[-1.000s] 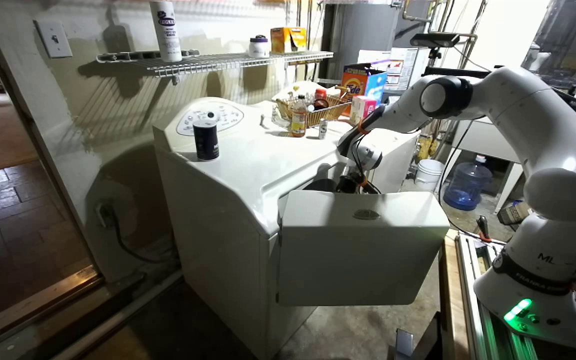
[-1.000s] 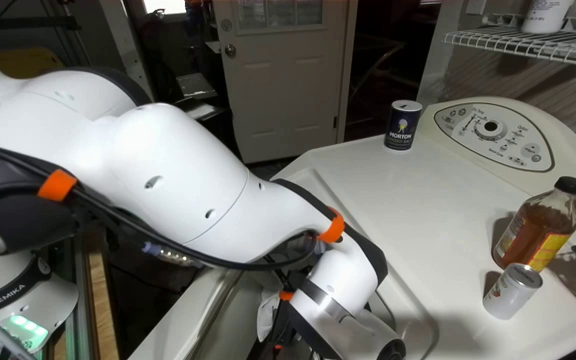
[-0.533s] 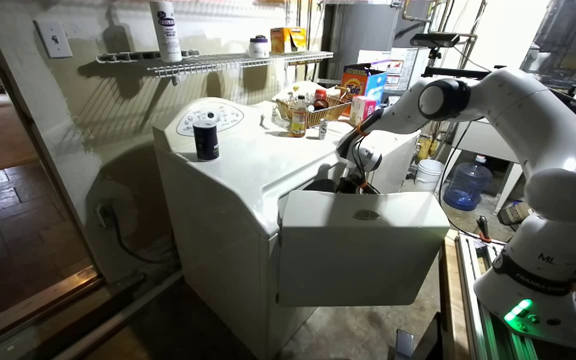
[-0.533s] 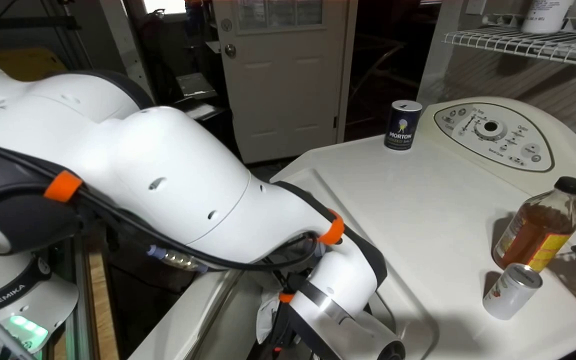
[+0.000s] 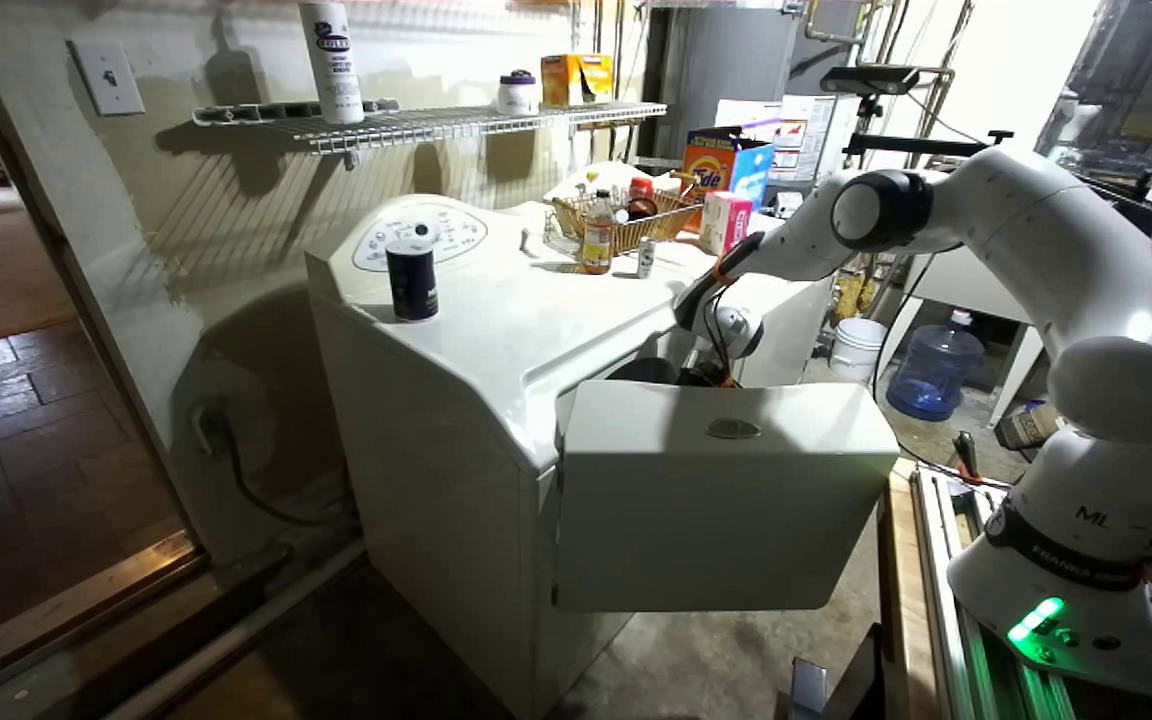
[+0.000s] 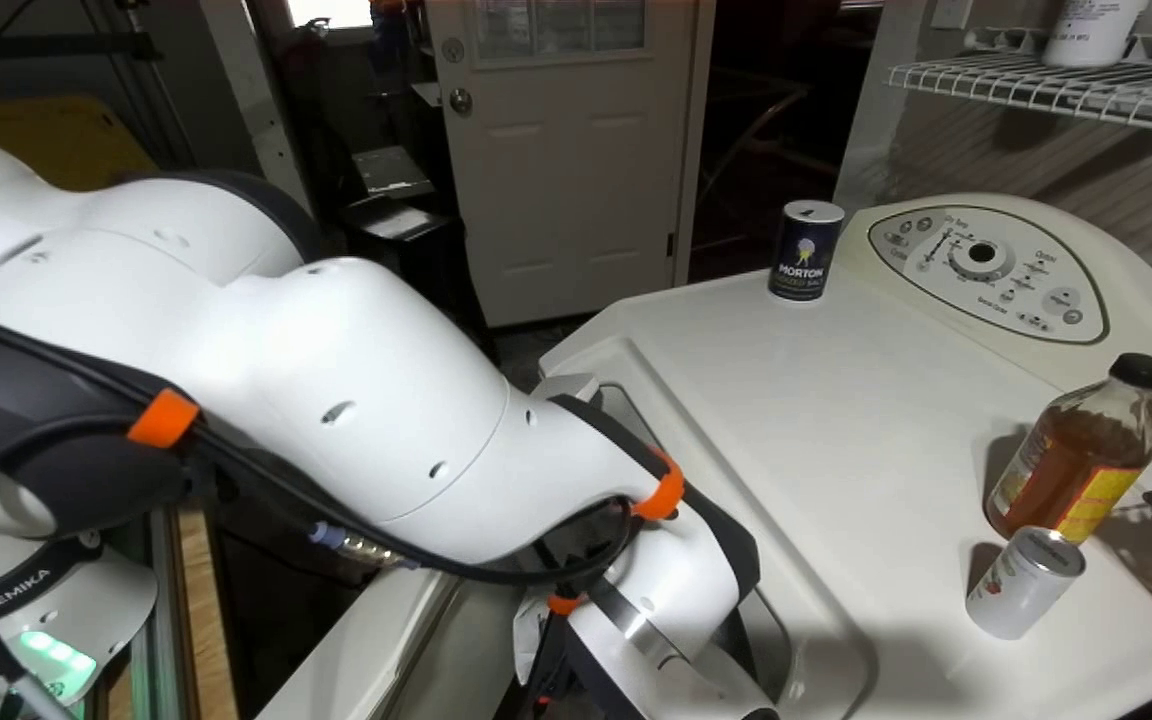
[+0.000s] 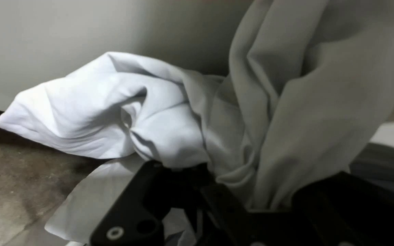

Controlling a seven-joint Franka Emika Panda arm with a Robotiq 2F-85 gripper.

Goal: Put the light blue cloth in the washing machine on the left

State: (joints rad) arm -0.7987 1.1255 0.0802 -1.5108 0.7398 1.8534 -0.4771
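The light blue cloth (image 7: pixel 169 119) fills much of the wrist view, bunched in loose folds. My gripper (image 7: pixel 255 201) is shut on it, and folds run down between the dark fingers. One end of the fabric sticks out to the left over the floor. A pale bit of the cloth (image 6: pixel 528 638) also shows beside the wrist in an exterior view. The washing machine on the left (image 5: pixel 436 450) has its front door (image 5: pixel 716 530) swung open. That door hides the gripper in an exterior view, where the wrist reaches down behind it near the opening.
On the machine top stand a dark salt can (image 5: pixel 412 280), a bottle (image 5: pixel 597 235), a small can (image 5: pixel 645 258) and a wire basket (image 5: pixel 661 222). A wire shelf (image 5: pixel 476 122) hangs above. A water jug (image 5: pixel 936 370) and a bucket (image 5: pixel 857 347) sit on the floor behind.
The upper arm and elbow have sunk somewhat, and the wrist has shifted slightly, still behind the open door. The machine, its door and the things on top have not moved.
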